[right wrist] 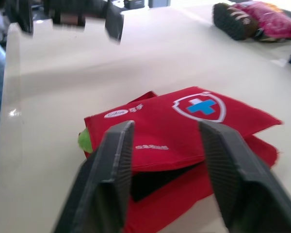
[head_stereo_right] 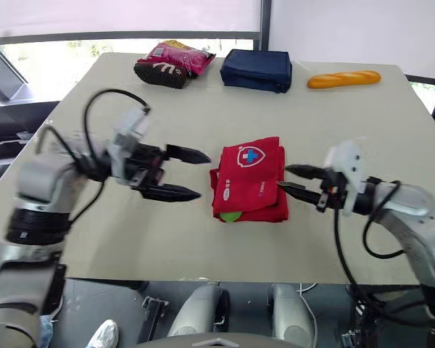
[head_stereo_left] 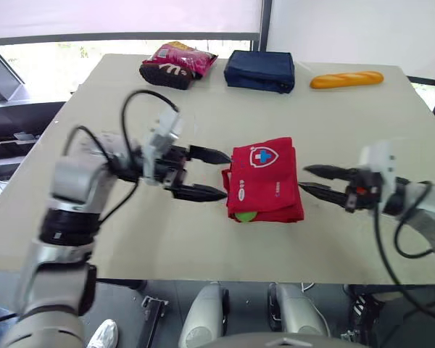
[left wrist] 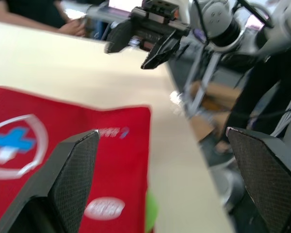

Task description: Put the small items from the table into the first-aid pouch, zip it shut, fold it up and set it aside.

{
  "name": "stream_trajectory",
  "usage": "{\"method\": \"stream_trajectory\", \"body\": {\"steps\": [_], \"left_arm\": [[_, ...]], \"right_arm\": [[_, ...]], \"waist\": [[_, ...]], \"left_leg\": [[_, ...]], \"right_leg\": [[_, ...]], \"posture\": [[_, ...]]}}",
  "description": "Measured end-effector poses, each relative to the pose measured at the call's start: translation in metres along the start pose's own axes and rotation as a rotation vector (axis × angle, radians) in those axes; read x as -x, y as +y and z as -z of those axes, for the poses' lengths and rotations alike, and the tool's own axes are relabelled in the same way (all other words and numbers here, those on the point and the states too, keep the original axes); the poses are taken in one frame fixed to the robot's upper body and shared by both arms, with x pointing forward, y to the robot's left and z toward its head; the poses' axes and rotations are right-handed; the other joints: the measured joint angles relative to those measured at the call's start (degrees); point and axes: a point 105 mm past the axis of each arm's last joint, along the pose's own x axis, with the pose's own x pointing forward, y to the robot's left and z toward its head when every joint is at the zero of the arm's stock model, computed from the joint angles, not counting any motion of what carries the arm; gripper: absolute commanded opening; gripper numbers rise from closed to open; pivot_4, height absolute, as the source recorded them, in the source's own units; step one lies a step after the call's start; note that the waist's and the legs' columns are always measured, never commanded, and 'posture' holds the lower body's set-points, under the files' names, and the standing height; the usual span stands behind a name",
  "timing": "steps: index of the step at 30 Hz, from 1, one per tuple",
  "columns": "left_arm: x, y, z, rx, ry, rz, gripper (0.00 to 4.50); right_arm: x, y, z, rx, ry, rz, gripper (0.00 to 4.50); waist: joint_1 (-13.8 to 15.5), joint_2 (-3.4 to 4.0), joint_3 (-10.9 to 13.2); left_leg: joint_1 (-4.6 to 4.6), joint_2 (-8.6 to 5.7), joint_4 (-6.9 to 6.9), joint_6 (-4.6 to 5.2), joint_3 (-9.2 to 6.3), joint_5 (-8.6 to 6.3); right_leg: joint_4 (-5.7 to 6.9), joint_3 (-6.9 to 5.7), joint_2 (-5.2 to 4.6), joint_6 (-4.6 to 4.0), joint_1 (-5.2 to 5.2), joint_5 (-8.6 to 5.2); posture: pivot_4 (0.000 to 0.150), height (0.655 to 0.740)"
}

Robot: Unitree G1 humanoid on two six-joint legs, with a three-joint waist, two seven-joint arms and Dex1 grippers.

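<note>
Left end effector (head_stereo_left: 225, 175): black fingers spread wide, nothing held, tips right at pouch's left edge.

Red fabric first-aid pouch with blue-cross shield (head_stereo_left: 264, 177): folded, lying mid beige desk (head_stereo_left: 130, 239), between both arms. Green scrap (head_stereo_left: 245, 216) pokes out at near edge and could slip out on lift.

Right end effector (head_stereo_left: 302, 178): fingers partly apart, empty, tips at pouch's right edge.

Risk: pinch catches top flap alone, fold springs open. Uneven pull from two sides drags pouch instead of lifting.
</note>
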Motion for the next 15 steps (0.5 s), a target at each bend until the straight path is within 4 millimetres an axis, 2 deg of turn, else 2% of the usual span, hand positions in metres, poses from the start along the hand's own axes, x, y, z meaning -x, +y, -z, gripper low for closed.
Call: {"method": "stream_trajectory", "body": {"steps": [1,4,6,12,15], "left_arm": [[0.005,-0.001,-0.002,-0.024,0.023,-0.017,4.5],[0.012,0.0,-0.004,-0.062,0.079,-0.066,4.5],[0.018,-0.001,-0.01,-0.096,0.095,-0.1,4.5],[0.02,-0.006,-0.025,-0.128,0.082,-0.143,4.5],[0.022,-0.003,-0.027,-0.126,0.076,-0.184,4.5]], "right_arm": [[-0.005,-0.001,0.005,0.008,0.007,-0.013,0.11],[-0.022,-0.002,0.014,0.02,-0.007,-0.044,0.04],[-0.034,0.002,0.031,0.012,0.006,-0.069,0.04],[-0.034,-0.002,0.062,0.119,0.115,-0.079,0.04],[-0.035,-0.006,0.061,0.151,0.12,-0.093,0.04]], "waist": [[0.1,0.0,0.0],[0.1,-0.02,0.0],[0.1,-0.02,0.0],[0.0,-0.02,0.0],[-0.1,-0.02,0.0]], "left_leg": [[-0.02,0.0,0.0,0.0,-0.01,0.0],[-0.02,-0.03,0.01,0.0,0.03,0.0],[-0.04,-0.01,0.01,-0.01,-0.02,0.0],[0.01,-0.01,0.01,-0.01,0.02,0.01],[0.07,0.01,0.01,-0.03,0.02,0.02]], "right_leg": [[-0.01,-0.02,0.0,0.0,0.01,0.0],[-0.01,0.01,0.0,0.01,0.0,0.01],[0.0,-0.04,0.01,0.0,0.0,0.01],[0.01,-0.02,0.0,0.02,0.03,0.0],[0.04,-0.02,0.02,0.04,0.05,0.0]], "posture": [[0.15,0.7164],[0.15,0.7164],[0.15,0.7164],[0.15,0.7164],[0.15,0.7164]]}}
